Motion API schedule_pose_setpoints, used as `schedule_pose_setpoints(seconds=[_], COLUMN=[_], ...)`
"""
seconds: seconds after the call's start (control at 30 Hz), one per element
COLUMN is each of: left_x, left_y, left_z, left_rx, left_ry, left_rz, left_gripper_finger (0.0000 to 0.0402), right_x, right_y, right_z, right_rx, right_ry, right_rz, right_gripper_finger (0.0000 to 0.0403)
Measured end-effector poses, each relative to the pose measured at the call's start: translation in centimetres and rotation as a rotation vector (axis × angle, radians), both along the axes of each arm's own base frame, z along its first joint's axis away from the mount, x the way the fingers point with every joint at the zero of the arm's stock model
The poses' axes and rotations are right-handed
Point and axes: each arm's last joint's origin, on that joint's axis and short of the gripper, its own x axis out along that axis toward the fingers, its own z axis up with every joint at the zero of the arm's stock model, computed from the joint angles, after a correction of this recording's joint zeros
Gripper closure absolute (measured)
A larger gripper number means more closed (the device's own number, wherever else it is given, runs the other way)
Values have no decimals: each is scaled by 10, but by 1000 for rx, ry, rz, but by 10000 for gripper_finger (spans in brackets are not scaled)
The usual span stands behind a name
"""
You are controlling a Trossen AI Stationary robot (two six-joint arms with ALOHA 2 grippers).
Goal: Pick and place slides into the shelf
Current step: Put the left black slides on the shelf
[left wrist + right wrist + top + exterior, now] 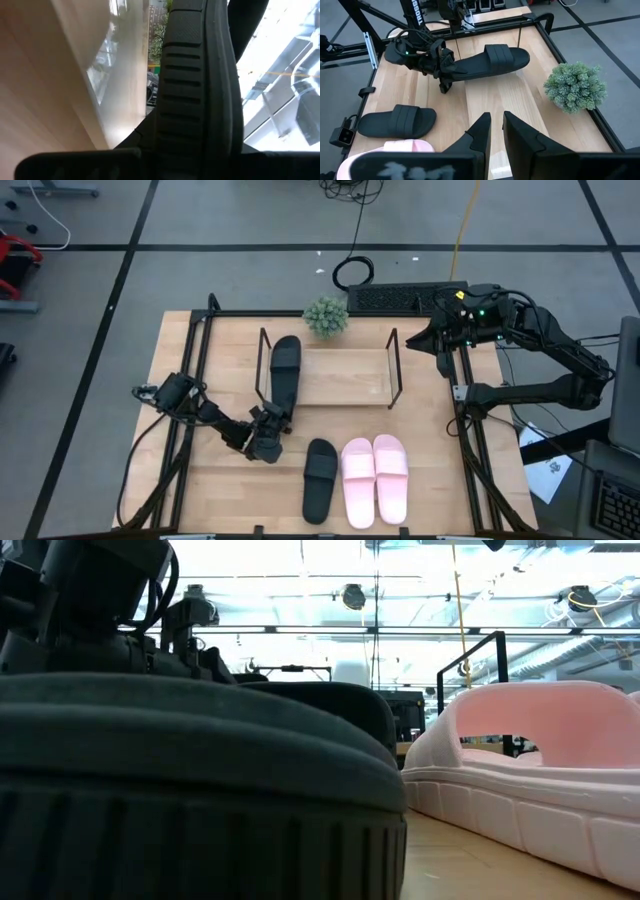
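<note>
One black slide (284,375) lies lengthwise at the left end of the shelf (345,377), just inside its left wire frame. The strap end points to the far edge and the heel sticks out past the board's near edge. My left gripper (270,428) is shut on that heel. The other black slide (320,478) and the pink pair (376,478) lie flat on the table near its near edge. They fill the low view as the black slide (200,790) and a pink slide (540,770). My right gripper (496,127) waits at the far right, fingers a narrow gap apart. My left gripper holds the black slide by its heel end (454,70), pinched between the two fingers. It comes level from the table's near-left side, along the slide. The ridged side wall (192,90) runs forward past the fingers. Whether the slide rests on the board, I cannot tell.
A small green plant (326,316) stands behind the shelf, with a keyboard (395,298) to its right. The black table-edge frame (195,370) runs along both sides. The shelf board to the right of the held slide is bare wood.
</note>
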Motion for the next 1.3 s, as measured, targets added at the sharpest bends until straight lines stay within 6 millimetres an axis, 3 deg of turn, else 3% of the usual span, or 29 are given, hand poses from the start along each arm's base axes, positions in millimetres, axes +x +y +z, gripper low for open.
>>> schedule_pose_setpoints(seconds=[0.9, 1.3], left_x=[2, 2], left_y=[-5, -5], left_z=[9, 9], left_rx=[-2, 38], left_ry=[-18, 51], left_rz=[-30, -46], left_gripper_finger=[329, 329], right_x=[1, 1], right_y=[0, 0], right_z=[1, 2], right_rx=[29, 33], right_ry=[-18, -22], right_rz=[-16, -20], right_gripper_finger=[360, 360])
